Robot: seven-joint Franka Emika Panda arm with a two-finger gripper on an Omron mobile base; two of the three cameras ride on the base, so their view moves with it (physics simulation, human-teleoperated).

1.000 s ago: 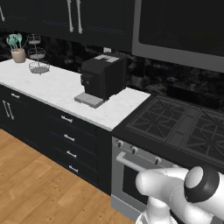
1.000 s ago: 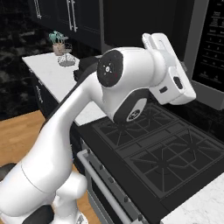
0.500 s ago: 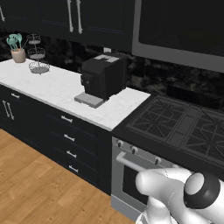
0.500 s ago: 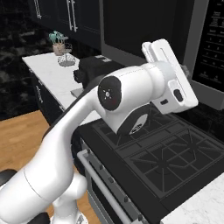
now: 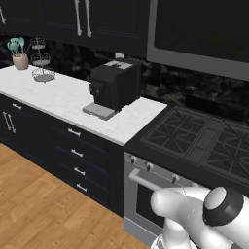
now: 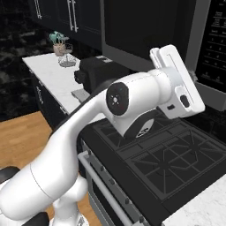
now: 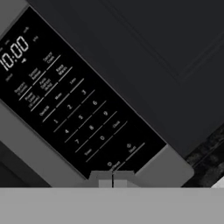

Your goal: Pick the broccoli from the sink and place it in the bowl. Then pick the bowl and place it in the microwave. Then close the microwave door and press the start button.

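In the left base view, the microwave is mounted above the black stove, and its dark glass door is shut flush with the grey frame. A black coffee machine is set on the white marble counter, just left of the stove. A small pot of green utensils and a wire tiered stand are placed at the far left of the counter. The arm's white shoulder is seen at the lower right.

In the right base view, the arm is raised over the stove and the hand is lifted toward the microwave's control panel at the upper right. The fingers are hidden behind the white hand body. The microwave door is seen closed to the left of the panel.

In the hand view, the control panel is seen rolled at a slant, with a clock display reading 10:00 and rows of number keys. The gripper is seen at the bottom edge, its two tips drawn together with only a thin seam between them. The tips are placed right against the lowest row of keys on the panel, whose labels are too blurred to be read. A dark cabinet front is spread across the upper right.
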